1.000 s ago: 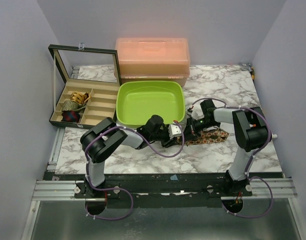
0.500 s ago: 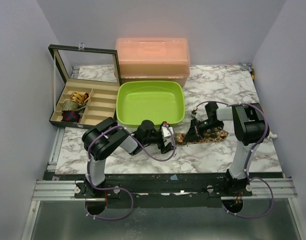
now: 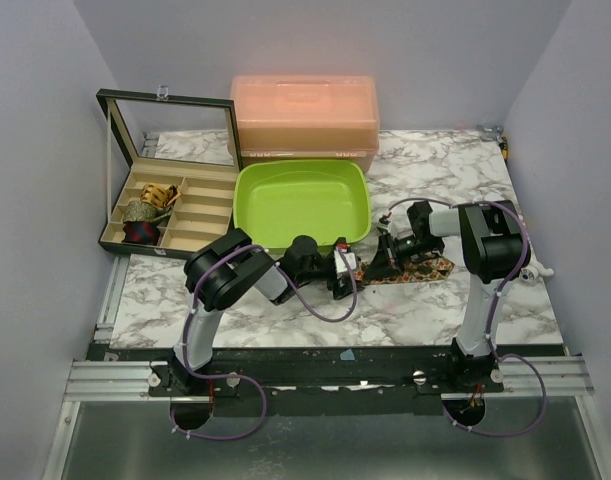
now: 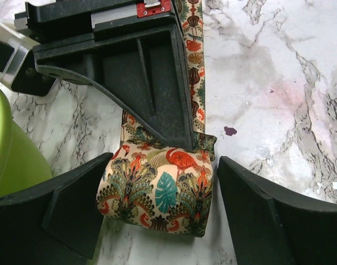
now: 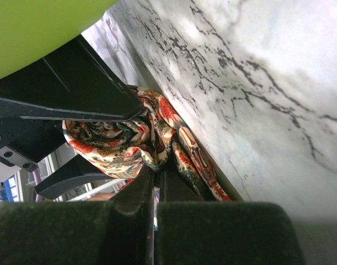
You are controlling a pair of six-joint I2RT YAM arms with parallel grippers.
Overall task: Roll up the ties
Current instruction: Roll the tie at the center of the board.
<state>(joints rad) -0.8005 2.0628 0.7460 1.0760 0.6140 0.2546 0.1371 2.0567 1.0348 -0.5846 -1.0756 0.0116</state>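
Roll well under way: one end of the tie [image 3: 413,268] is wound into a thick coil [image 4: 157,193], and the rest is lying flat on the marble surface [image 3: 435,310], centre right of the top view.

Left pincer [image 4: 161,187] is straddling the coil, wide open. Right pincer [image 5: 155,179] is pinching the loose fabric, nearly closed.

Three rolls [image 3: 145,212] are sitting in the box [image 3: 205,225], upper left.

Nothing readable is showing.

The floral fabric necktie [image 3: 420,268] lay on the marble worktop [image 3: 435,170] before the lime-green plastic tray [image 3: 300,205], my left gripper [image 4: 160,207] at its left end.
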